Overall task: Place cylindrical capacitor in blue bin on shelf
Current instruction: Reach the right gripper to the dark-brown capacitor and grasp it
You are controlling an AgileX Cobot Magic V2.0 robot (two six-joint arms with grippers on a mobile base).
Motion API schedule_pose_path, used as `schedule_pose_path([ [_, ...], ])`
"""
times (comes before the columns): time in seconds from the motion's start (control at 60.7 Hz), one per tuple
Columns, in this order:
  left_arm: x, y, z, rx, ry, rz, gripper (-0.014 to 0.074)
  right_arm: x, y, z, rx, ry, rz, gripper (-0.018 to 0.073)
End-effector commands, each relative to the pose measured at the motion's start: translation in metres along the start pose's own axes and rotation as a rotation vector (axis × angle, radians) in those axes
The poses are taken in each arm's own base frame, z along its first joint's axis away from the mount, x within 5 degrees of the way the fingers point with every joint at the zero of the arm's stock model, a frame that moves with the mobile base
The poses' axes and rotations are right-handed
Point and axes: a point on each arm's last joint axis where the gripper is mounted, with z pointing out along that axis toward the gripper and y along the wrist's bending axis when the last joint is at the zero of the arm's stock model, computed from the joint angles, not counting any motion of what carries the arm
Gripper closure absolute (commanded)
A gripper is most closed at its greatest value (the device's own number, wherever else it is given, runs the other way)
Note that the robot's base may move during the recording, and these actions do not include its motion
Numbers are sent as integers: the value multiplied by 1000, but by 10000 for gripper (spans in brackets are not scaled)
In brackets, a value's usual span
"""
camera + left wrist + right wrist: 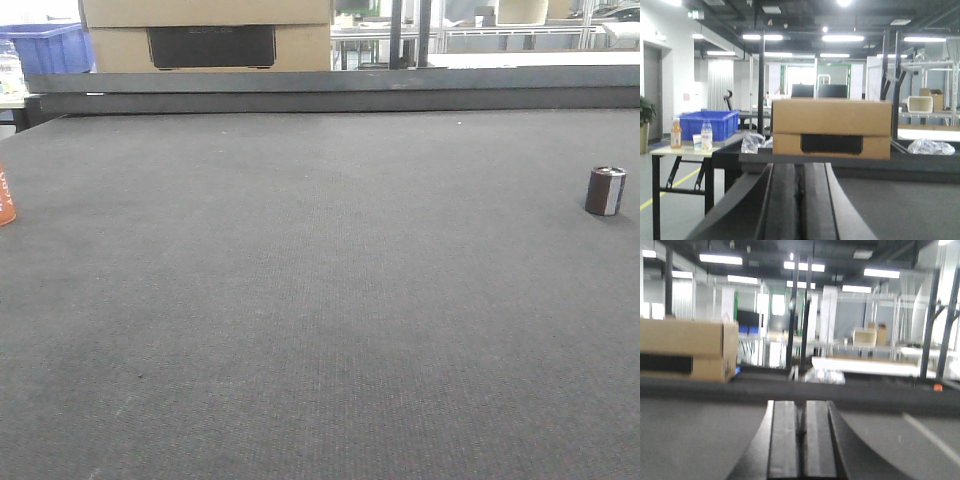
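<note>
My left gripper (pixel 800 170) and right gripper (pixel 801 407) each have their fingers pressed together, gripping nothing, low over the dark grey table mat (pixel 300 300). The cylindrical capacitor (pixel 605 190) stands upright well to the right of the cardboard box (pixel 205 35) and nearer to me, close to the picture's right edge. Wide open mat stretches in front of the box.

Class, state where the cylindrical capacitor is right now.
In the front-facing view, the cylindrical capacitor stands upright on the grey tabletop at the far right, opposite the orange packet at the left edge.
</note>
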Motion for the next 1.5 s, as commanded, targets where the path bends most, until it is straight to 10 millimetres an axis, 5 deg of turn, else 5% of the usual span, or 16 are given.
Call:
schedule_pose_path([
  [0.0, -32, 1, 6, -8, 52, 7, 570, -35, 0, 0, -3, -15, -11, 722],
  [0.148, -62, 3, 30, -22, 191, 6, 279, -69, 0, 23, -7, 38, -11, 631],
  [0.296, -62, 3, 56, -23, 271, 11, 94, -71, 0, 56, -9, 142, -10, 278],
  [0.428, -51, 1, 72, -4, 341, 10, 20, -56, 0, 83, -10, 248, -10, -18],
  [0.692, -47, -5, 79, 55, 348, 3, 15, -4, 0, 128, -15, 525, -15, -10],
  [0.823, -46, -5, 79, 61, 352, 2, 15, 39, 0, 147, -12, 592, -16, -10],
  [0.988, -46, -5, 79, 61, 354, 3, 15, 96, 5, 152, -27, 575, -22, -10],
  [1.482, -46, -5, 79, 61, 354, 3, 15, 189, 5, 196, 43, 423, -24, -10],
])
